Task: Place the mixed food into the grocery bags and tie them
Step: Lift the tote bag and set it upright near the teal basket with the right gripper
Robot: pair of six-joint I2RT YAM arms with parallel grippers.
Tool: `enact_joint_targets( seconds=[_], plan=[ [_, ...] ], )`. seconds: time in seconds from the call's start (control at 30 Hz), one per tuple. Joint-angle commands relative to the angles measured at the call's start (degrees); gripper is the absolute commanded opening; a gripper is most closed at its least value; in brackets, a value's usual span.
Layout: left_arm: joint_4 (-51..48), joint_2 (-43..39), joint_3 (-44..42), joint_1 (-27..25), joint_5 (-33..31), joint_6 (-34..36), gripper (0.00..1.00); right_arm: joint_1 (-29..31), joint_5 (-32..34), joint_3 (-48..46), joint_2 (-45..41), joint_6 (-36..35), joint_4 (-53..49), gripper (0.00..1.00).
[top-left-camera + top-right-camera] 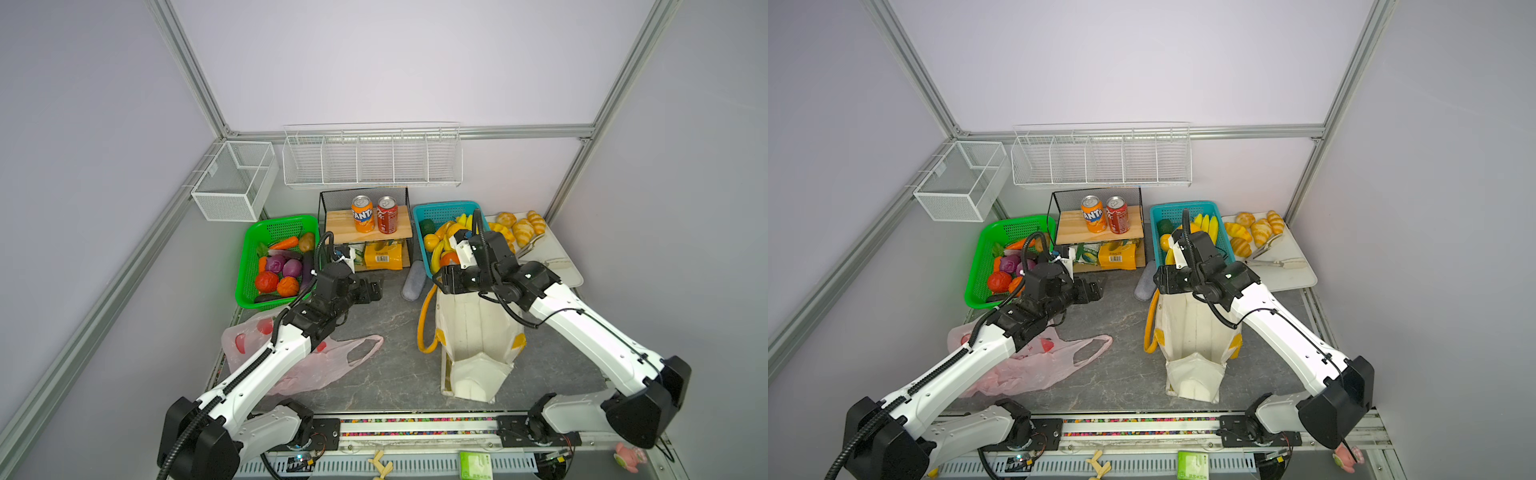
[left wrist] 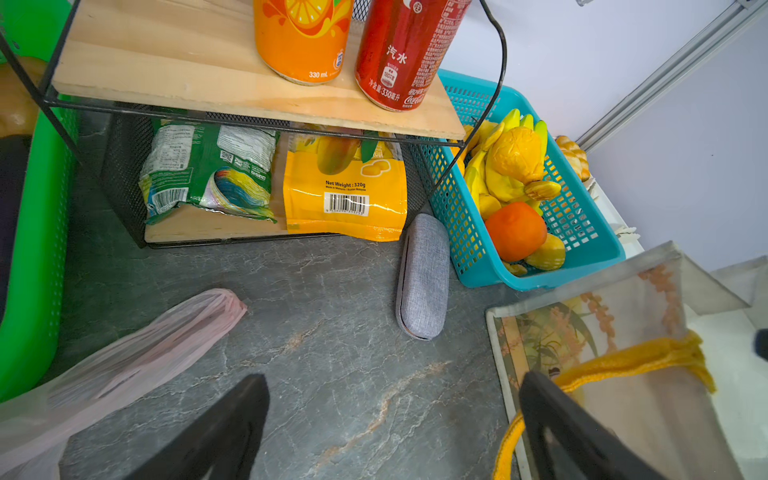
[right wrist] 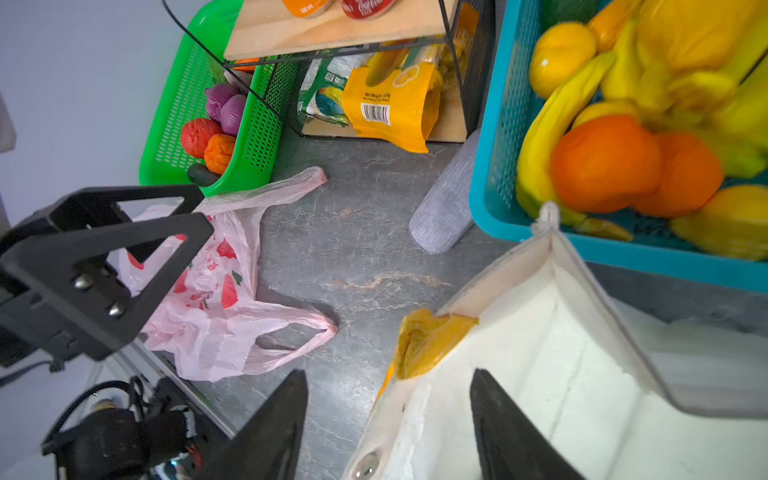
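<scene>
- The left claw (image 2: 395, 432) hovers over the bare table (image 2: 332, 332) between the two bags. Its jaws stand wide apart and grip nothing. The left wrist view shows only the finger ends, cut off by the frame edge.
- The right claw (image 3: 390, 432) sits at the mouth of the tote (image 1: 473, 332). Its jaws are apart, with one finger outside the rim and one inside. Nothing is clamped, and it is not clear whether either pad touches the cloth.
- The tote stands upright on the right of the table, in front of the teal basket (image 1: 440, 210). A yellow handle (image 1: 420, 328) hangs down its side. The right wrist view shows white lining, but the tote's bottom is out of view.
- The pink bag (image 1: 316, 370) lies flat and crumpled on the left of the table. The left arm covers much of it in both top views.
- The Fanta can (image 1: 363, 214) and the red can (image 1: 387, 215) stand upright, side by side, on the top board of a black rack (image 1: 338, 228). Both wrist views cut off their tops.
- The tomato (image 1: 266, 281), the orange vegetable (image 1: 287, 286) and a purple one (image 1: 275, 263) lie in the green basket (image 1: 246, 266). The left arm's wrist hides the basket's right side.
- The fruit in the teal basket is partly hidden behind the right arm.
- A grey case (image 1: 413, 284) lies on the table between the rack and the teal basket.
</scene>
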Motion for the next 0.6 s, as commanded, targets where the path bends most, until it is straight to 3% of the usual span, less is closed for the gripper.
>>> enact_joint_targets(
  seconds=[0.0, 0.1, 0.23, 0.4, 0.5, 0.57],
  plan=[
    [0.2, -0.5, 0.8, 0.6, -1.2, -0.7, 0.95, -2.4, 6.6, 1.5, -5.2, -6.7, -10.8, 0.72],
    [0.7, -0.4, 0.9, 0.8, -1.4, -0.7, 0.95, -6.4, 14.0, 0.3, -8.7, -7.7, -17.0, 0.82],
    [0.8, -0.5, 1.3, 1.3, -1.6, -0.6, 0.95, -11.2, 19.7, -4.9, -14.1, -8.2, -18.5, 0.87],
    [0.7, 0.8, 1.6, 2.3, -0.5, -0.3, 0.94, -16.9, 13.3, -12.7, -14.5, -8.1, -11.8, 0.88],
    [-0.2, 2.0, 2.4, 2.8, 1.6, -0.3, 0.94, -18.4, 9.4, -14.2, -12.2, -8.4, -7.9, 0.69],
    [-1.0, 2.7, 3.0, 2.9, 2.6, 0.0, 0.93, -18.7, 8.1, -15.2, -11.8, -7.8, -4.9, 0.49]
  ],
)
